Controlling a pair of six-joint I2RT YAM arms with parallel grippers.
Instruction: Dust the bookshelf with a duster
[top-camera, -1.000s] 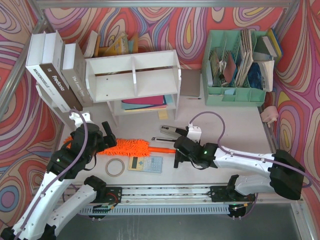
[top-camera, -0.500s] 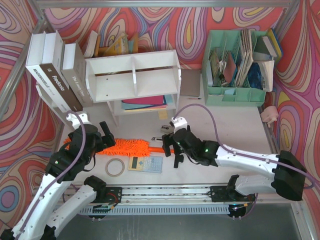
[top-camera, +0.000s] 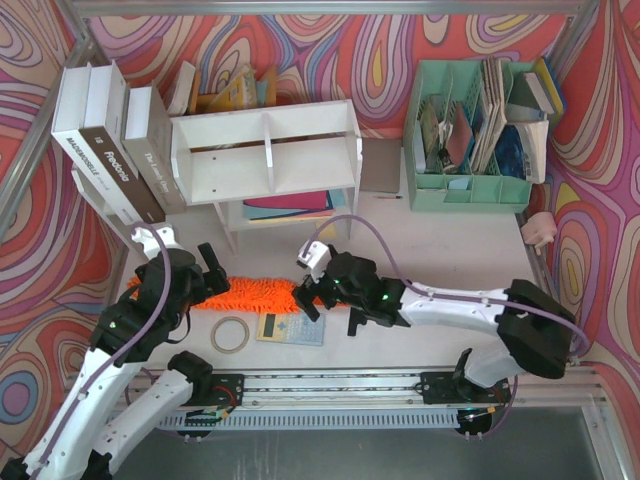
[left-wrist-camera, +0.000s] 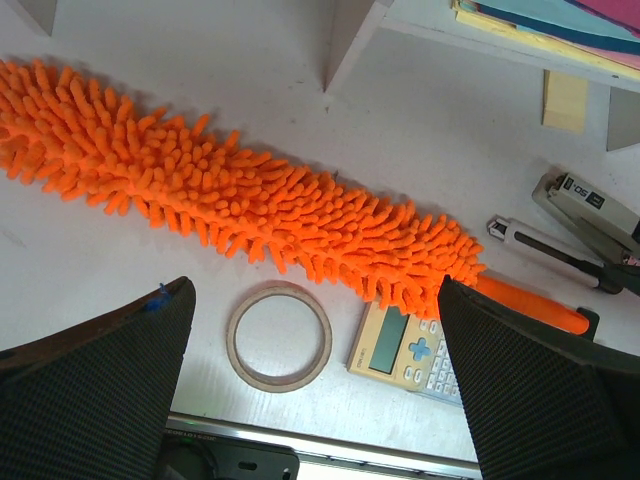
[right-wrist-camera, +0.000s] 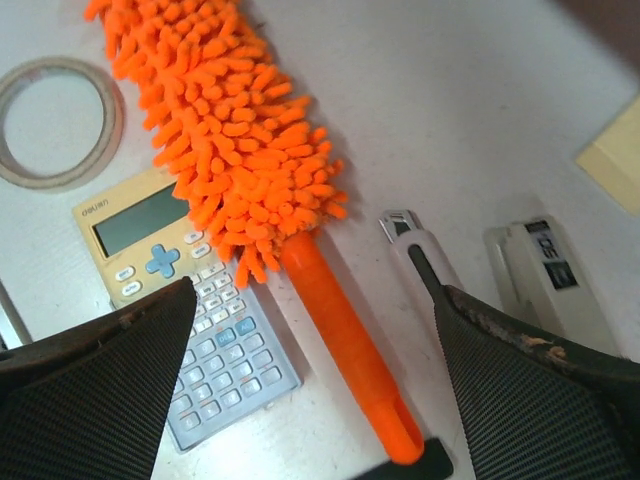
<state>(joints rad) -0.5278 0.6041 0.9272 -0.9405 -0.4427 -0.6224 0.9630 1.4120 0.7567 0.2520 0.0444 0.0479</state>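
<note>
Now, prob. reach-to-grasp: R gripper (right-wrist-camera: 312, 290) spread wide over handle (right-wrist-camera: 345, 350) of duster (top-camera: 255, 293), L gripper (left-wrist-camera: 315, 290) open too, duster flat on table (top-camera: 450, 250) at 6 o'clock of shelf (top-camera: 265, 150); next needs a drop & clamp on handle.

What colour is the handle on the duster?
The duster's handle is bright orange, clearest in the right wrist view.

Staged robot lab cell, swirl-patterned backdrop walls (top-camera: 400, 40), aluminium frame (top-camera: 300, 8), white table (top-camera: 450, 250) with file organizer (top-camera: 470, 190), calculator (top-camera: 291, 328)
</note>
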